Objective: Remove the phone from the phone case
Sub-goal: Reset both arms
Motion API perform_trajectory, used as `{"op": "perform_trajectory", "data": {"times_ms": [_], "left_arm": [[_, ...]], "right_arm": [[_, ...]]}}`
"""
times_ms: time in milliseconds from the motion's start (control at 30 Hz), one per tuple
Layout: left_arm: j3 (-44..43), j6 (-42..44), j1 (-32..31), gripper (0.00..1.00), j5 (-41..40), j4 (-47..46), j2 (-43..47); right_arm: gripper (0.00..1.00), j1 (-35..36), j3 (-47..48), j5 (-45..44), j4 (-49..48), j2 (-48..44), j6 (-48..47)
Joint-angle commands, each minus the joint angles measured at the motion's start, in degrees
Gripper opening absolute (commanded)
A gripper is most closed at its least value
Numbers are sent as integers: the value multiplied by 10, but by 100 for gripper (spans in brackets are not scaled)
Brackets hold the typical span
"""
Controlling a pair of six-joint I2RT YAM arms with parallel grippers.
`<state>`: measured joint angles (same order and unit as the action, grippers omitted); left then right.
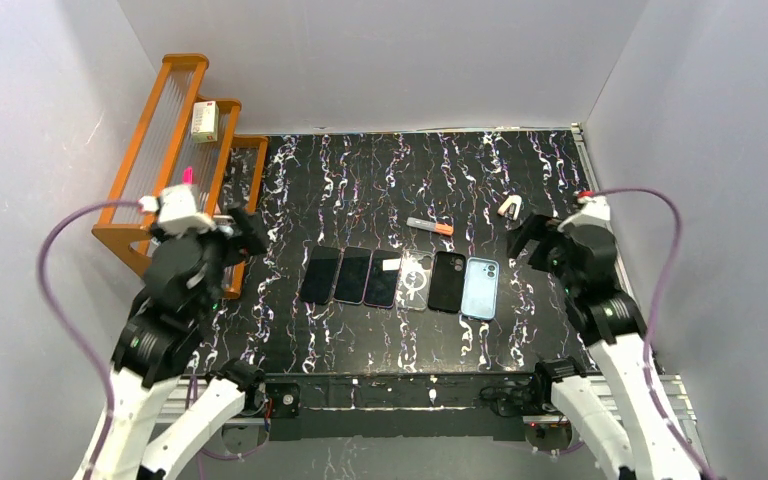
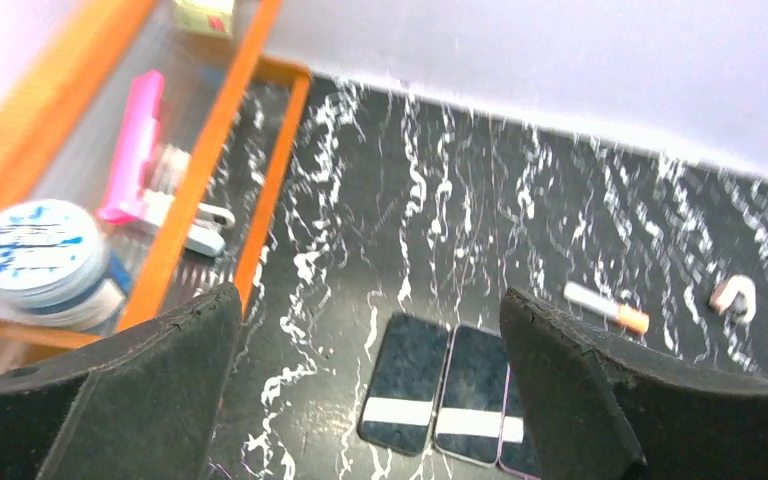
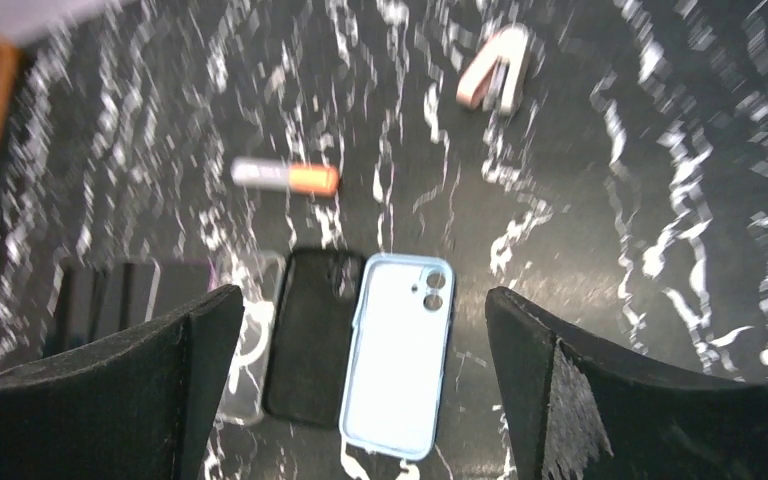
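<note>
Phone cases (image 1: 447,282) (clear, black, light blue) lying in row on counter (image 1: 360,180), just beside three bare phones (image 1: 350,276). Left pincer (image 2: 368,300) spread wide, empty; right pincer (image 3: 362,300) likewise.

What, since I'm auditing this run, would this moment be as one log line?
left gripper open, empty | right gripper open, empty | three phones flat, row's left half | clear case, black case, light blue case flat, right half

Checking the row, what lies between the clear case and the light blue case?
A black case lies there, clearest in the right wrist view.
</note>
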<state>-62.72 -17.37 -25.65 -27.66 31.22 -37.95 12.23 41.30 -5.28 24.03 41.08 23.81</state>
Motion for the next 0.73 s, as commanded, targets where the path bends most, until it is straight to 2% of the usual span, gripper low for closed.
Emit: {"op": "perform_trajectory", "data": {"times_ms": [0,133,300,700], "left_arm": [[27,32,1,98,-82,-25,110],[43,50,1,98,-112,-39,177],[44,48,0,98,-131,-37,182],[55,44,0,98,-135,-46,185]], "right_arm": [[99,0,26,-117,26,-130,-10],[99,0,19,-182,14,-231,-30],[99,0,11,-206,-6,-314,-51],[99,0,11,-226,-4,-339,-72]]}}
